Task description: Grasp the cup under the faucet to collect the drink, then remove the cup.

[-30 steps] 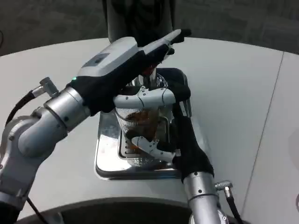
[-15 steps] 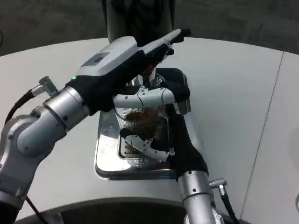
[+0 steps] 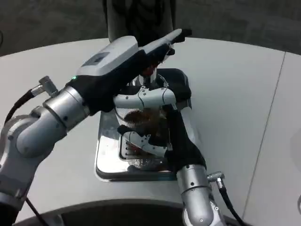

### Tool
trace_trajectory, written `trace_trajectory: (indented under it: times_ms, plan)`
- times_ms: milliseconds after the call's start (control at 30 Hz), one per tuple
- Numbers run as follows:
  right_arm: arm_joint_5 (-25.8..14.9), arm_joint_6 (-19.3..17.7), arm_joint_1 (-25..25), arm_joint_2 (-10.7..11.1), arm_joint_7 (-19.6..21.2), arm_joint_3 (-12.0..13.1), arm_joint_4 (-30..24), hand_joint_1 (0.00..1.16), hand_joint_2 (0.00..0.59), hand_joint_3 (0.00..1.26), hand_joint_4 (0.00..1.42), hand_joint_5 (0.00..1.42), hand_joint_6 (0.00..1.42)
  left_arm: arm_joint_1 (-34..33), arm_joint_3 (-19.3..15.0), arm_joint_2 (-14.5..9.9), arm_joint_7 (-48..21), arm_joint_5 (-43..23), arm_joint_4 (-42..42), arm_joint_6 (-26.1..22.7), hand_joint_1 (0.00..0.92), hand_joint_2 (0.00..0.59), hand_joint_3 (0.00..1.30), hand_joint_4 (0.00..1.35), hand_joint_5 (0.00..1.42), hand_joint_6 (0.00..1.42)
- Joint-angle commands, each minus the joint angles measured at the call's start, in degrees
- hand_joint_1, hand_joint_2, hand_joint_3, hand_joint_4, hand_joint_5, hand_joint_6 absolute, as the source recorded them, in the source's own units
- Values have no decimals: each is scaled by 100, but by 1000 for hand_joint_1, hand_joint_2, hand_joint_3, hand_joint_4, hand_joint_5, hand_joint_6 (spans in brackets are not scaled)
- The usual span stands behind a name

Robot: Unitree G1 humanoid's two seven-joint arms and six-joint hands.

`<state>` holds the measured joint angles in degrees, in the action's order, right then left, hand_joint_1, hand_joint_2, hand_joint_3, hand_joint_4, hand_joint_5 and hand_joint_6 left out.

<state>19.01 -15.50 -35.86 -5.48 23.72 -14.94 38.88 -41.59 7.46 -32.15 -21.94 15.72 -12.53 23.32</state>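
One clear plastic cup stands upright on the metal drip tray, its long axis vertical and its open mouth facing up toward the faucet just above it. The cup's wall is ribbed and see-through, and a brown drink shows through it in the lower part; much of its rim and its near side are covered by fingers, so how full it is cannot be judged. The right hand is open around the cup from the right side, not yet gripping it; the left hand's white thumb crosses in front of the upper wall near the rim and the right hand's fingers are around the lower wall, with its black palm toward the cup's right flank. The left hand is raised above the cup, its white back uppermost and its fingers stretched flat and close together toward the far side, at the top of the dispenser; whether they press on anything there is hidden, and nothing is seen in its grasp. There is one tray, a shiny rectangular one with a slotted grate, sitting near the middle of the white table, closer to the near edge than to the far edge, and one dark dispenser column rising at the tray's far end. Two silver forearms come in from the near edge, the left from the near-left corner, the right from the near middle.
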Motion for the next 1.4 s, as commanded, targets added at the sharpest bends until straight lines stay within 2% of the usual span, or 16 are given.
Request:
trace_trajectory:
  times_ms: [33,400,500,633,800,1033,1133,1267,1400]
  plan:
    - [-65,-119,-280,-389,23,12,111,834,174,33,52,61,89,-19,52,-57,-160,66,-31,-119,0,96,49,59,149,58]
    - [-24,-90,-294,-500,101,-72,159,834,174,33,95,107,117,21,14,-91,-182,21,38,-197,0,96,49,59,149,58]
    - [-19,-93,-297,-508,164,-100,148,844,178,98,223,240,192,37,-35,-59,-204,-93,30,-260,0,97,49,59,149,58]
    - [-23,-87,-366,-499,229,-117,189,848,178,170,335,345,272,104,-305,87,-339,-756,-80,-615,0,102,49,59,151,58]
    - [-19,-71,-425,-474,289,-109,219,852,188,265,442,477,358,206,-515,192,-457,-1247,5,-942,0,105,49,56,148,58]
    - [25,-36,-421,-447,447,-107,177,876,193,480,635,681,538,409,-835,358,-644,-2053,236,-1493,0,109,39,4,109,48]
    - [45,-33,-392,-445,486,-121,146,887,194,546,683,742,594,498,-1027,498,-726,-2513,324,-1778,0,113,9,0,83,35]
    - [94,-12,-340,-430,515,-138,31,905,177,665,778,880,747,687,-1267,732,-753,-3049,562,-2086,0,114,0,0,39,6]
    - [112,8,-287,-417,501,-149,-59,910,161,720,807,953,811,833,-1467,951,-862,-3568,729,-2305,0,114,0,0,5,0]
